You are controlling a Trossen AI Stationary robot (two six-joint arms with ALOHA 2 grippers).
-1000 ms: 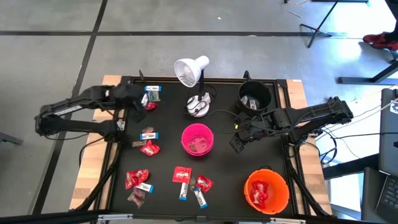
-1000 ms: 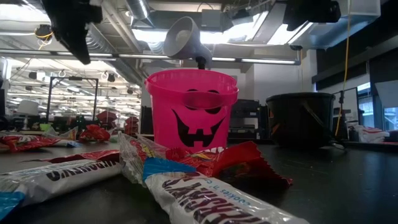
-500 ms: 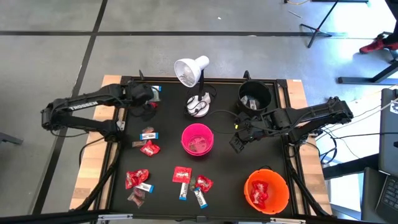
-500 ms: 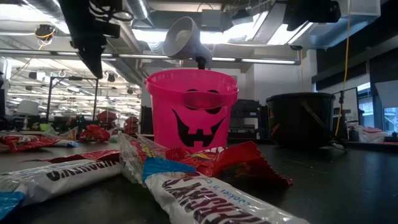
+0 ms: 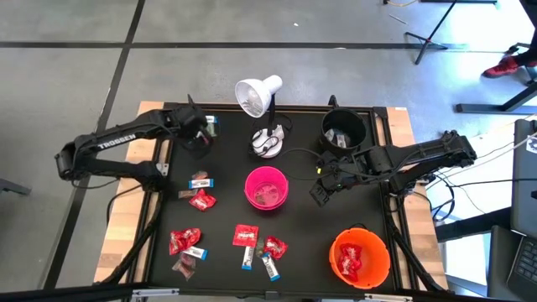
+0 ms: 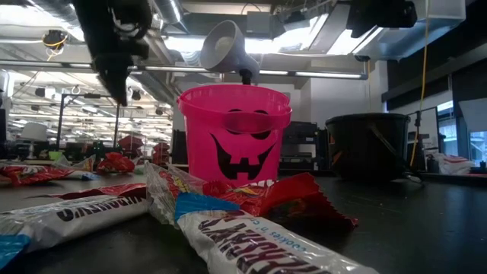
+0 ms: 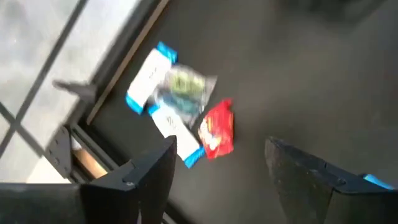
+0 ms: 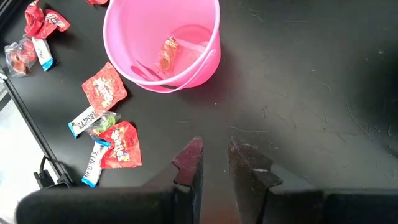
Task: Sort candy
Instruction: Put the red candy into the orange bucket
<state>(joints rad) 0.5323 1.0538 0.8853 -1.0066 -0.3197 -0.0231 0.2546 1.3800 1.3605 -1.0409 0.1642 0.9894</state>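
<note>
Black tabletop (image 5: 226,210) carries candy (image 5: 189,242) scattered across its near left, with a pink bucket (image 5: 266,186) at centre. At the far left corner, the left gripper (image 5: 198,138) hovers with fingers spread wide over a small cluster of wrappers (image 7: 180,115), holding nothing. Right of the bucket, the right gripper (image 8: 214,163) waits, fingers narrowly apart and empty.

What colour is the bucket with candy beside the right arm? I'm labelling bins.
Orange bucket, clearest in the high view.
</note>
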